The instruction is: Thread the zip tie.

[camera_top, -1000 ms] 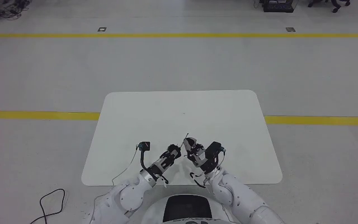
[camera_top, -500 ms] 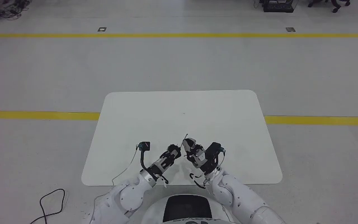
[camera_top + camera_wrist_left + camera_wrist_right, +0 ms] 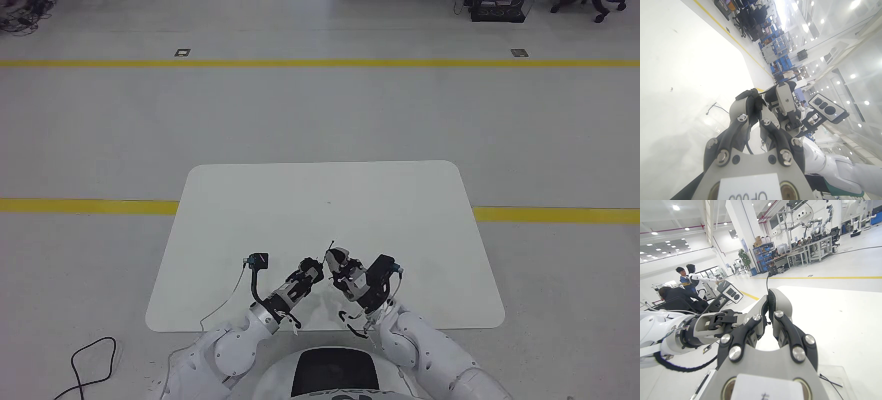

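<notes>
— The right fingers (image 3: 780, 303): how do they stand?
— Pressed together on the zip tie (image 3: 767, 283), a thin black strand that sticks up out of their tips.
— And the left fingers (image 3: 738, 109)?
— Also closed, pad against pad. In the left wrist view a thin black strand runs from their tips straight across to the right ones, so the two pairs nearly meet tip to tip.
— Where is all this?
— Raised above the near part of the white worktop (image 3: 400, 200), about midway across. Another black tie (image 3: 830, 381) lies flat on the worktop.
</notes>
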